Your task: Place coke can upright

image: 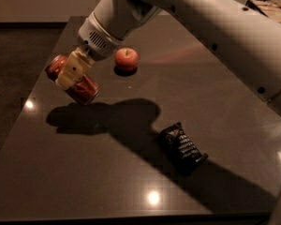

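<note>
The coke can point(84, 89) is a red drink can held tilted, well above the dark table point(107, 172), at the left of the camera view. My gripper point(71, 73) is shut on the coke can, its cream fingers point(73, 68) clamped across the can's middle. The can's two ends stick out on either side of the fingers. Its shadow lies on the table just below and to the right.
A round red apple point(126, 58) sits on the table right of the gripper. A black snack packet point(181, 146) lies at centre right. The big white arm point(201, 18) spans the upper right. The table's left edge is close to the can.
</note>
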{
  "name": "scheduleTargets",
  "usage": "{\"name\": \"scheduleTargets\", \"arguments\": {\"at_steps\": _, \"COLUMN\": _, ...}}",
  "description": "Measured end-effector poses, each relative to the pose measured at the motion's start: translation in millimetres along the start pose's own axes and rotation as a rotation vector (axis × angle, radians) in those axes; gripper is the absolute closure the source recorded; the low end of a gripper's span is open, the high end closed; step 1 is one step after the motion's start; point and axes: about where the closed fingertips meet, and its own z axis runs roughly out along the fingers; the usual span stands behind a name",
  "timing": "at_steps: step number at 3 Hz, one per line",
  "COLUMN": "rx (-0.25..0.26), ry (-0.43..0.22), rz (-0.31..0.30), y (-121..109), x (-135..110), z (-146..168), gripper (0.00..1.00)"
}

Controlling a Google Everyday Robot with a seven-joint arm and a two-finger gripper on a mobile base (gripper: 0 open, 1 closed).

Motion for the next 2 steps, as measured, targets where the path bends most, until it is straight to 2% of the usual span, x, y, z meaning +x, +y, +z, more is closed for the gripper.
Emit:
{"name": "scheduleTargets", "arguments": {"at_steps": 1, "rx": -0.026, "ry": -0.169, "rz": -0.041, "y": 2.5, "x": -4.9, "z": -17.0, "gripper": 1.00}}
{"name": "scheduleTargets", "arguments": {"at_steps": 2, "rx": -0.015, "ry": -0.317, "rz": -0.082, "y": 7.0, "x": -4.4, "z": -26.9, "gripper": 1.00}}
